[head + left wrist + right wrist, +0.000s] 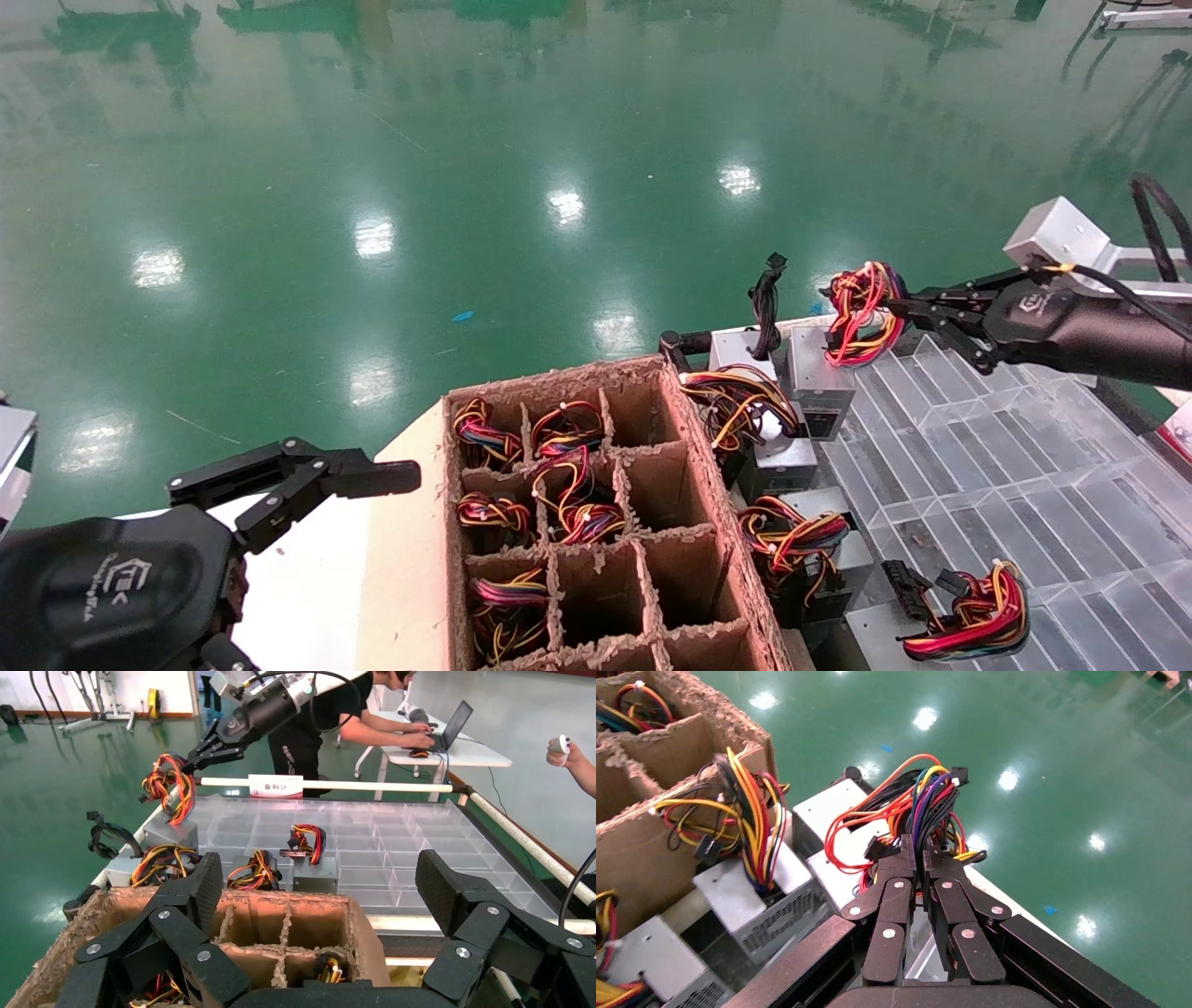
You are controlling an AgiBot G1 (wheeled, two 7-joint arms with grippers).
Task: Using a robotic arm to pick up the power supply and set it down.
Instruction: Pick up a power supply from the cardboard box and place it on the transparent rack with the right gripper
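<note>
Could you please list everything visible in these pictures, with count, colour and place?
Brown cardboard divider box: one, centre front; coloured wire bundles in several cells.
Silver-grey metal power supply with its red, yellow, orange and purple wire loop: one, at the clear tray's far left corner, gripped by its wires.
Other silver-grey power supplies with coloured wires: several, between box and tray.
Grey box with black cable bundle: one, far end of that row.
Clear plastic compartment tray: one, right.
Glossy green floor: beyond.
Person at a white desk: one, background.
Left pincer: black, open, front left.
Right pincer: black, shut on the wire loop.
</note>
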